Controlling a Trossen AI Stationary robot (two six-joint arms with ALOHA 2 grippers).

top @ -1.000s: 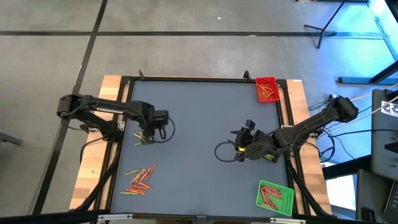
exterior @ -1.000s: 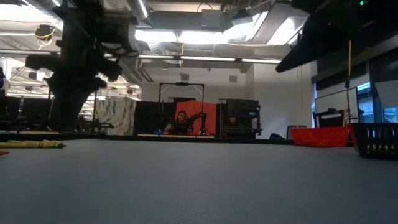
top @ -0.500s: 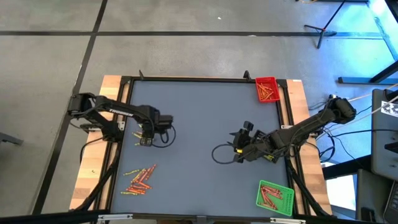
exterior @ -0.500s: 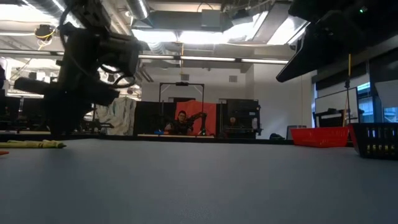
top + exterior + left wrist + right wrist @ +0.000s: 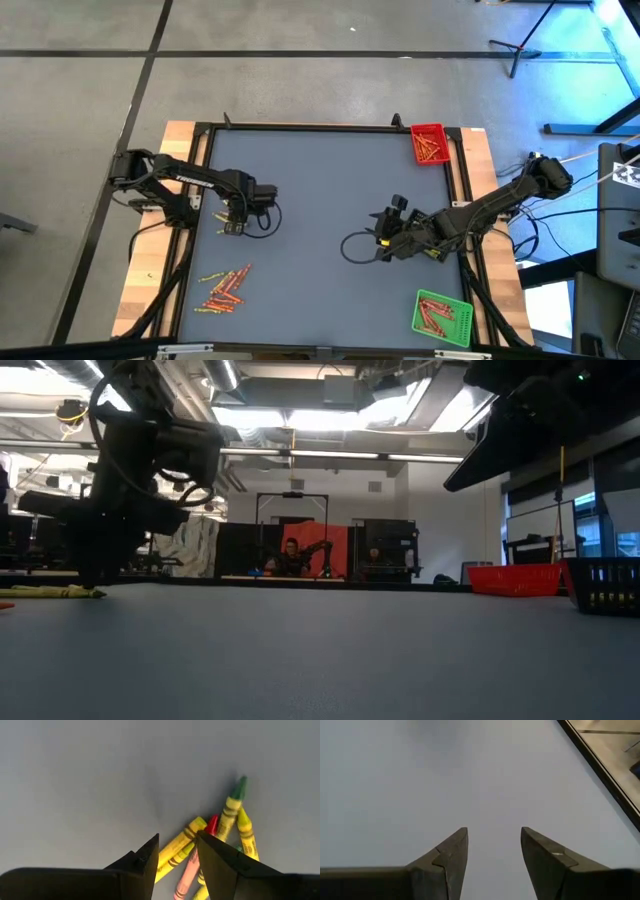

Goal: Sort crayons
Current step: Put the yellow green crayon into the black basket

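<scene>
Crayons (image 5: 227, 820): light, stiff, smooth sticks, likely rolling; lying in a heap just ahead of the left gripper (image 5: 176, 851), jaws parted, empty. Best pinching mid-shaft. Right gripper (image 5: 492, 845) waiting open mid-table.

Red tray (image 5: 429, 143) at the table's (image 5: 320, 200) far right corner — green tray (image 5: 441, 318) near right.

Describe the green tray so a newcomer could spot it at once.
Start at the grey table and follow its right edge to the near corner. The green tray sits there, holding crayons. The red tray, at the far right corner, differs by colour.
</scene>
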